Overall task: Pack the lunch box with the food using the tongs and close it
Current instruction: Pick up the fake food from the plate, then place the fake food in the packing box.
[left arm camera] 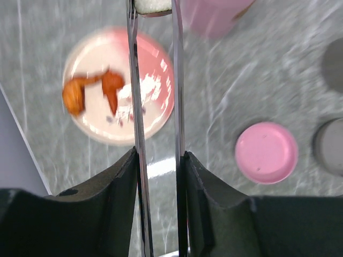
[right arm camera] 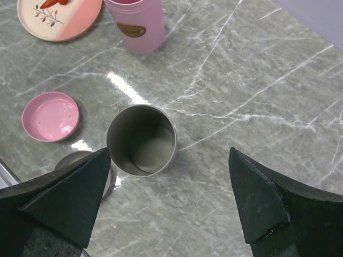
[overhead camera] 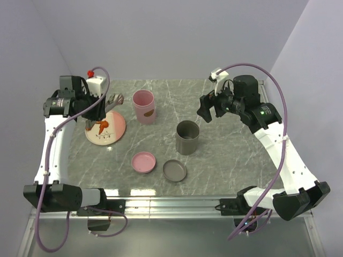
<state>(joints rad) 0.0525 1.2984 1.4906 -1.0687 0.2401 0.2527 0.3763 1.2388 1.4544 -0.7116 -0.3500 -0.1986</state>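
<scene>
My left gripper (left arm camera: pixel 159 155) is shut on the silver tongs (left arm camera: pixel 177 80), pressing the two arms toward each other. At the top edge of the left wrist view the tong tips pinch a pale roll piece (left arm camera: pixel 153 5), in the air beside the pink lunch box tub (left arm camera: pixel 214 16). From above, the left gripper (overhead camera: pixel 101 110) hovers over the pink plate (overhead camera: pixel 119 128), with the tongs (overhead camera: pixel 115 100) pointing at the pink tub (overhead camera: pixel 144 106). Two orange shrimp-like pieces (left arm camera: pixel 86 91) lie on the plate (left arm camera: pixel 155 59). My right gripper (right arm camera: pixel 169 160) stands open and empty above the table, near the empty grey tub (right arm camera: pixel 141 140).
A pink lid (overhead camera: pixel 144 161) and a grey lid (overhead camera: pixel 174 171) lie flat side by side near the table's front edge. The grey tub (overhead camera: pixel 187 137) stands upright mid-table. The right gripper (overhead camera: pixel 206 107) hangs at the back right.
</scene>
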